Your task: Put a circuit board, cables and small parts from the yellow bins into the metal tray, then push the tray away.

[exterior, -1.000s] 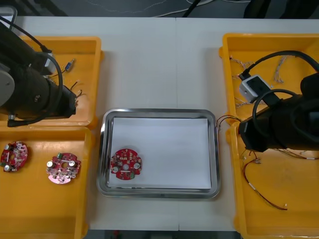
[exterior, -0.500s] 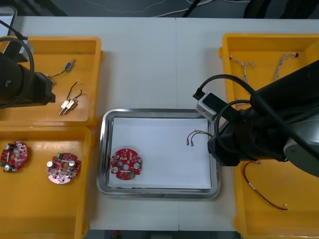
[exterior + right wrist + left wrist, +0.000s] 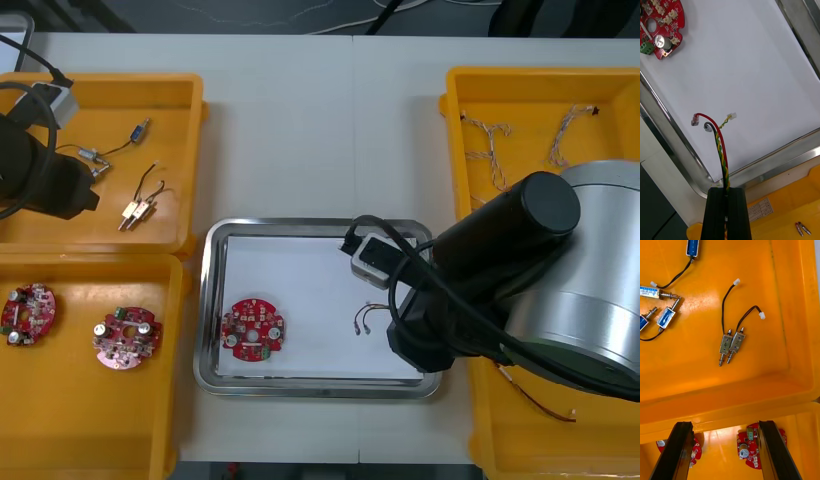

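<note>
My right gripper (image 3: 726, 200) is shut on a red and yellow cable (image 3: 720, 144) and holds it just above the white inside of the metal tray (image 3: 752, 63). The cable's free ends (image 3: 367, 318) hang over the tray's right half. A round red circuit board (image 3: 252, 330) lies in the tray's left half, also seen as the board (image 3: 661, 23) beyond the cable. My left gripper (image 3: 725, 453) is open above the far left bin. Two small metal parts (image 3: 730, 345) with black leads lie ahead of it in the far left bin (image 3: 180, 100).
Two more circuit boards (image 3: 125, 338) lie in the near left bin (image 3: 100, 430). More small metal parts (image 3: 138, 130) sit in the far left bin. Twisted cables (image 3: 490, 140) lie in the far right bin (image 3: 455, 100). A red cable (image 3: 535, 398) lies in the near right bin.
My right arm has swung left from the right bins to over the tray, carrying the cable with it. My left arm has drawn back to the table's left edge, uncovering the far left bin.
</note>
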Controlling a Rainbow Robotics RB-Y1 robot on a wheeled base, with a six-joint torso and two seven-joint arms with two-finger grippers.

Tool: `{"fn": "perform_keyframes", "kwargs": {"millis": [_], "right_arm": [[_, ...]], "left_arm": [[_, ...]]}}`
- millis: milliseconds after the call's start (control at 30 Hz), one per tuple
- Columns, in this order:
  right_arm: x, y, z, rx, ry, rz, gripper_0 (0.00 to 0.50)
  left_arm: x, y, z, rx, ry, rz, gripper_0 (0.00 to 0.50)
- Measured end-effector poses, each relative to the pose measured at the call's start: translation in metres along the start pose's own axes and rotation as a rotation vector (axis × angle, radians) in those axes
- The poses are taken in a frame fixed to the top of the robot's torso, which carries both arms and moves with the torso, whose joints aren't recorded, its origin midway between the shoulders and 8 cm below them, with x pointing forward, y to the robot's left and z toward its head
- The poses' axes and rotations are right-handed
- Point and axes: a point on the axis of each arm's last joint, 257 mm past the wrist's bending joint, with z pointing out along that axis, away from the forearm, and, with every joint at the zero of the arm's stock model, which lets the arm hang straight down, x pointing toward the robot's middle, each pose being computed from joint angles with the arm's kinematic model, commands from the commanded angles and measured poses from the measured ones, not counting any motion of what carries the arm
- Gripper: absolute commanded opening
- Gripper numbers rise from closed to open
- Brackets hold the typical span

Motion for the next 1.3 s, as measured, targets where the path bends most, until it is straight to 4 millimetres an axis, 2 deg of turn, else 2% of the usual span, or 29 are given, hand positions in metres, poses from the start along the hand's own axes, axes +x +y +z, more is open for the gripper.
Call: {"fn": "perform_keyframes", "kwargs": {"millis": [433, 900, 1133, 1300], "right_arm": [[-0.002, 0.003, 0.017, -0.002, 0.066, -0.044, 0.0], [-0.016, 0.021, 0.043, 0.01, 0.089, -0.1, 0.0], [-0.021, 0.035, 0.057, 0.002, 0.086, -0.131, 0.0], [-0.024, 0.044, 0.071, -0.005, 0.076, -0.148, 0.0]], "left_arm": [[-0.002, 0.005, 0.002, -0.012, -0.006, -0.012, 0.5], [-0.007, 0.013, 0.005, -0.034, -0.022, -0.028, 0.5], [-0.017, 0.019, 0.02, -0.025, -0.052, -0.078, 0.5], [-0.022, 0.016, 0.033, -0.008, -0.067, -0.113, 0.5]]}}
